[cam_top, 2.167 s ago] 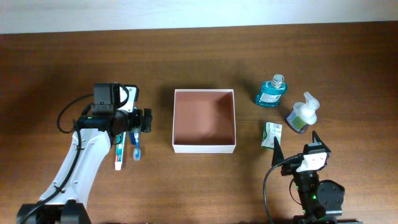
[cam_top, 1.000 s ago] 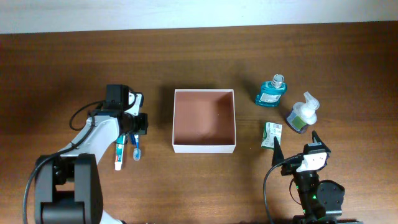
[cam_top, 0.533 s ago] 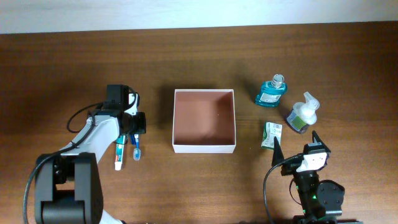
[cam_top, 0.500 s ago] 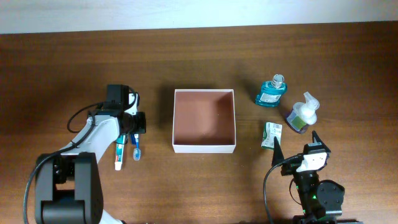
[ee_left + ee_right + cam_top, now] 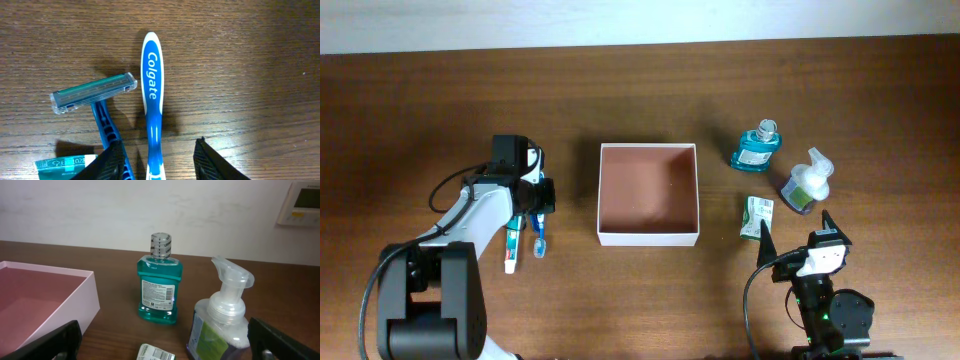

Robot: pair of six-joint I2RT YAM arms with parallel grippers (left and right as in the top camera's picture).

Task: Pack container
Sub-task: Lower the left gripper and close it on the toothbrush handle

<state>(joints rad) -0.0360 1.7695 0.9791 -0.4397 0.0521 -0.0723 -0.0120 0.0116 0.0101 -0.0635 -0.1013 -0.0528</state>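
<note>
A: How far along was the packing?

B: By my reading, barely begun. The container (image 5: 649, 193) sat in the middle of the overhead frame, and its pinkish-brown floor was bare: 0 items inside.

A: What was on the left?

B: The left gripper (image 5: 159, 150) hung low over the wooden table (image 5: 650, 300), left of the container. Its jaws were spread apart, 1 on each side of the handle of a blue toothbrush (image 5: 151, 90), and gripped nothing. A blue razor (image 5: 95, 93) lay just beside the toothbrush, its head angled toward the upper left of the wrist view. A small tube (image 5: 510, 248) lay further left, near the bottom of that group.

A: Anything in the way there?

B: The razor handle ran close under the left-hand jaw, so I judged a closing grip could nudge or catch it.

A: And the right side?

B: 3 more items waited there, well apart from the container: a blue mouthwash bottle (image 5: 757, 146) upright at the upper right, a foam pump bottle (image 5: 805, 183) just below it, and a green-and-white packet (image 5: 757, 216) lying flat nearest the container's lower right corner. The right gripper (image 5: 796, 232) sat at the lower right with its fingers wide apart, empty, facing the bottles.

A: So what remained?

B: All 6 items, apparently. The open top of the container was unobstructed.
</note>
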